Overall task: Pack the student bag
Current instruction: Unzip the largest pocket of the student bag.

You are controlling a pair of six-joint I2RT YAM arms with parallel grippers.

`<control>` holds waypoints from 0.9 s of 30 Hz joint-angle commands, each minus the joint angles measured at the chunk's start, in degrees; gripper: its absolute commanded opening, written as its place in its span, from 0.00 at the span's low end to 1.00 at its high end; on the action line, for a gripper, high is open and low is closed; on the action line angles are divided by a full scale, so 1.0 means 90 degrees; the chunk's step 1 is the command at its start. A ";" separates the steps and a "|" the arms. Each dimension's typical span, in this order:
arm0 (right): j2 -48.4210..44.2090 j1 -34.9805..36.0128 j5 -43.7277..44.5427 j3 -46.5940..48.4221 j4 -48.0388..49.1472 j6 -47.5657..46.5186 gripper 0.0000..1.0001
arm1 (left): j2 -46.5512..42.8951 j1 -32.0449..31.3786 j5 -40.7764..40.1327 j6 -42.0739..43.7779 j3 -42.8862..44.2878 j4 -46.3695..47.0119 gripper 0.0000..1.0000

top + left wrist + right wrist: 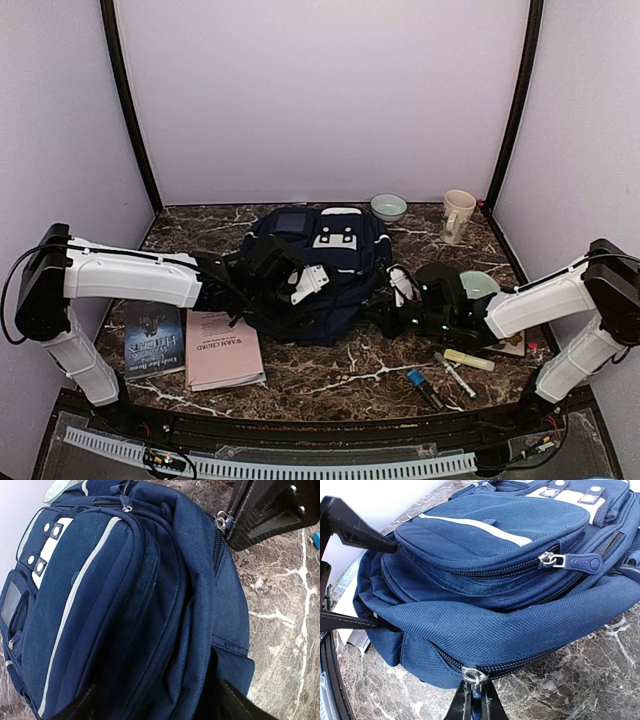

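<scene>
The student bag (pixel 322 272) lies flat in the middle of the table, navy with a white stripe and a grey-white patch. My left gripper (pixel 300 287) is closing on the bag's near-left end; in the left wrist view (pixel 157 700) its two fingers stand wide apart with bunched fabric between them. My right gripper (pixel 385 318) is at the bag's near-right side. In the right wrist view (pixel 476 702) it is shut on the blue pull tab of the main zipper's silver slider (pixel 472 675). The front pocket zipper pull (pixel 580 562) lies loose. The zippers look closed.
A book (pixel 155 340) and a pink booklet (pixel 222 350) lie left of the bag. A bowl (pixel 388 207) and mug (pixel 457 215) stand at the back. A green bowl (pixel 480 284), a yellow highlighter (pixel 468 359) and markers (pixel 455 374) lie at the right.
</scene>
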 commanded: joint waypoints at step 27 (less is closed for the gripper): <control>-0.0204 0.0489 -0.0722 0.0453 -0.0020 -0.0089 0.00 | 0.1214 -0.0260 0.0775 -0.0572 0.1986 0.0159 0.00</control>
